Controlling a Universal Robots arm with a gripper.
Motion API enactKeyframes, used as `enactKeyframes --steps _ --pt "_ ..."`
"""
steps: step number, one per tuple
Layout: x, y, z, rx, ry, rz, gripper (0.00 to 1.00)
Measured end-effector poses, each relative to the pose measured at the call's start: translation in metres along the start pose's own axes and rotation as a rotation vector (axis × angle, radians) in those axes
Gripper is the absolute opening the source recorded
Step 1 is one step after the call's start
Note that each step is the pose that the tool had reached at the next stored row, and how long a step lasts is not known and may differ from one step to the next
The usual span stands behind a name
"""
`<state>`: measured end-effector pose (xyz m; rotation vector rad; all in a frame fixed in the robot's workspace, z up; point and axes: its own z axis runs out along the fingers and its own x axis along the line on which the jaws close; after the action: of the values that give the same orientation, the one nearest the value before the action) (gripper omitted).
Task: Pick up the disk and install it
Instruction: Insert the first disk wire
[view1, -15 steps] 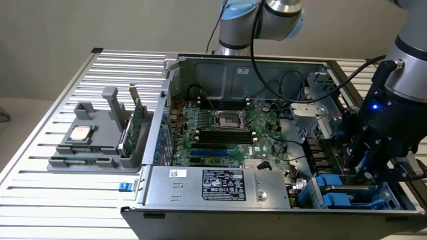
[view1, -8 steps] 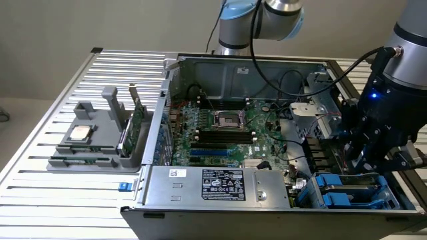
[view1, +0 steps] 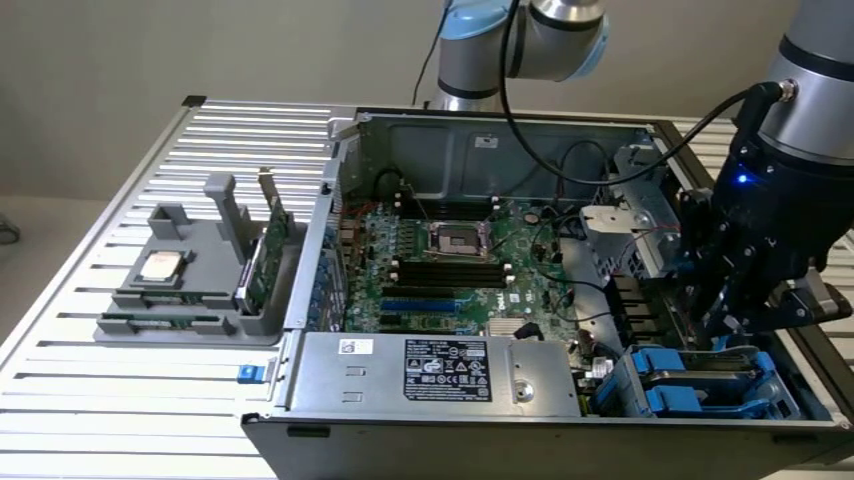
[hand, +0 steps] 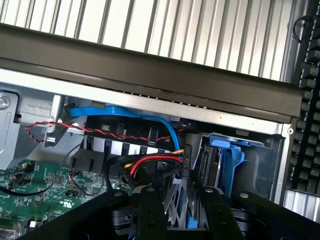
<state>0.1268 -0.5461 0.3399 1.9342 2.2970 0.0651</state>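
Silver metal edged with blue plastic, the disk (hand: 183, 212) sits below the gap between the two black fingers (hand: 150, 210) of the claw (hand: 181, 195) in the wrist view. We read the claw as partly open and holding nothing, over the drive-bay corner of the open computer case (view1: 454, 150). That view also gives us one blue carrier (hand: 229, 157) standing upright in the bay just beside the claw, one flat blue cable (hand: 125, 109), one twisted red-and-black wire pair (hand: 65, 126) and a black keyboard (hand: 311, 100) beyond the case wall. The exterior view adds one arm (view1: 814, 90) reaching down into the case at the exterior view's right, the slatted tabletop (view1: 134, 390), and one grey fixture (view1: 200, 300) at the exterior view's left. The fixture carries one square chip (view1: 163, 266) and one upright green card (view1: 276, 250), well apart from the claw.
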Motion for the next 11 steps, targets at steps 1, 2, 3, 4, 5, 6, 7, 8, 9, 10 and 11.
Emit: enactKeyframes --steps 1,2,3,4,5,6,7,8,9,10,11 --pt "0.0012 0.0003 -0.0006 -0.0003 -0.0001 0.0 0.33" --pt "0.0022 0.0006 -0.0013 -0.0005 -0.0002 0.0 0.33" --pt "0.0032 0.0009 -0.0021 -0.0011 -0.0003 0.0 0.33" --pt "0.0043 0.0011 -0.0028 -0.0024 -0.0005 0.0 0.33" --pt "0.0051 0.0013 -0.0036 -0.0039 -0.001 0.0 0.33" --pt "0.0056 0.0016 -0.0043 -0.005 -0.0014 0.0 0.33" --pt "0.0062 0.0017 -0.0049 -0.0065 -0.0018 0.0 0.33" --pt "0.0068 0.0019 -0.0054 -0.0089 -0.0026 0.0 0.33" --pt "0.0071 0.0021 -0.0056 -0.0112 -0.0032 0.0 0.33" --pt "0.0073 0.0021 -0.0057 -0.0152 -0.0041 0.001 0.33" --pt "0.0076 0.0022 -0.0058 -0.02 -0.0061 0.001 0.33"
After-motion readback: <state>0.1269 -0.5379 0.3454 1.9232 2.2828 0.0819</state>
